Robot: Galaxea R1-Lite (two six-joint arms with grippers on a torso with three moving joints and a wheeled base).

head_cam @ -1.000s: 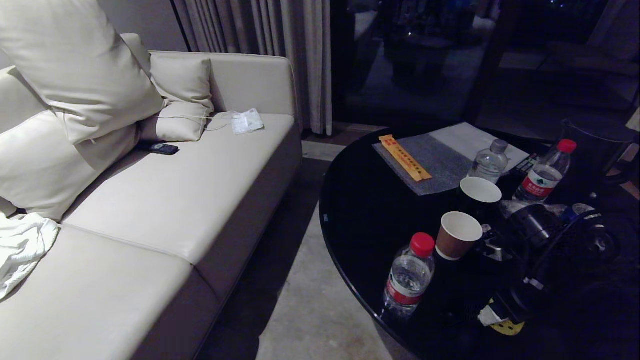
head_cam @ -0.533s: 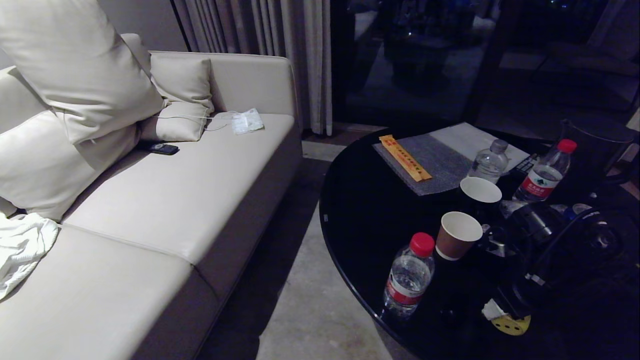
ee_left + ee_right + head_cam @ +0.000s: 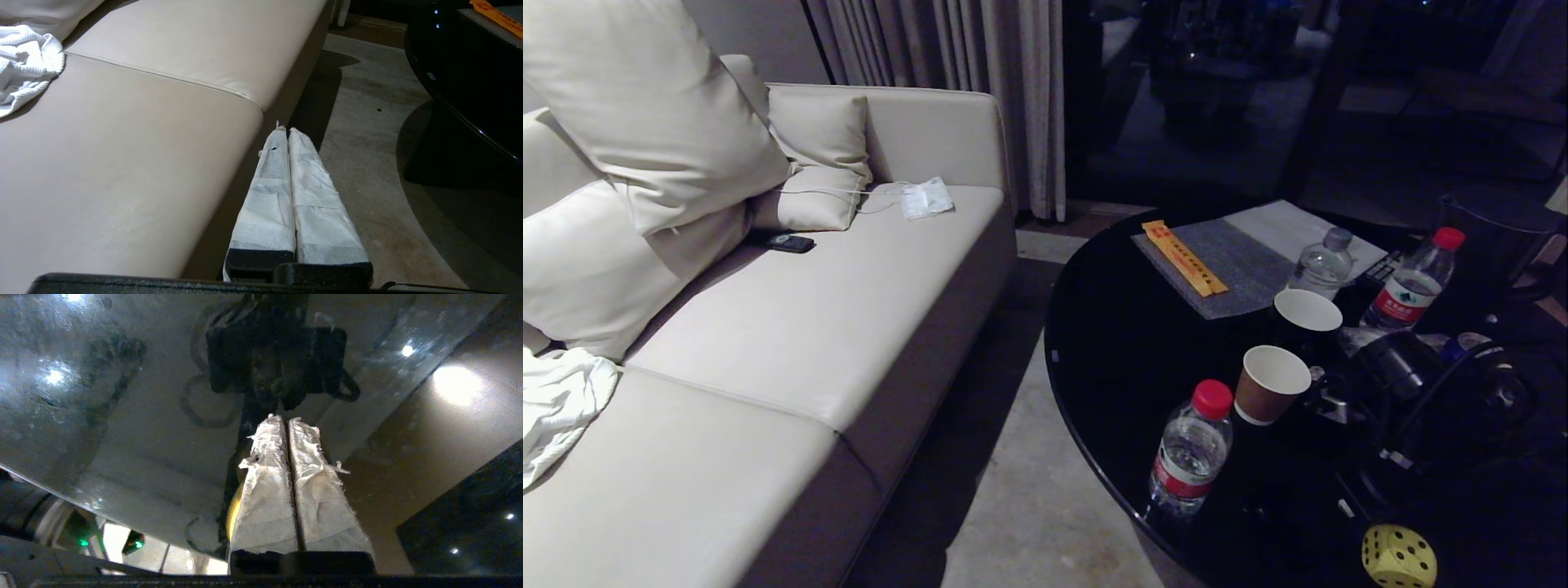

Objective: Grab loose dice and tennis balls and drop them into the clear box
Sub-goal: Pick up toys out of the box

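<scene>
- The sofa [image 3: 792, 327] takes up the robot's left side. The left pincer [image 3: 286, 132] hangs over its front edge with the padded fingers pressed together and holding nothing. I see little danger there.
- The round black surface [image 3: 1127, 351] is glossy and dark, and the right arm above it is just as dark. From where I stand, depth looks hard to judge, so a downward reach could knock the top.
- The clear box is nowhere I can see, and neither are any tennis balls. Anything picked up has some way to travel, so a weak hold would have time to fail.
- A water bottle [image 3: 1191, 449] and a paper cup [image 3: 1270, 384] stand just beside the arm's working spot. A sideways sweep could tip either one, and the cup looks light enough to go first.
- The right pincer [image 3: 288, 424] is shut tight on itself with nothing between the pads. Only a sliver of yellow shows beside one finger.
- The yellow die [image 3: 1399, 558] lies loose on the surface, close to its near rim.
  - Lowering or sliding the closed pincer would probably shove it, and its rounded corners would let it roll off onto the floor [image 3: 1029, 506].
  - The fingers need to spread before another try.
</scene>
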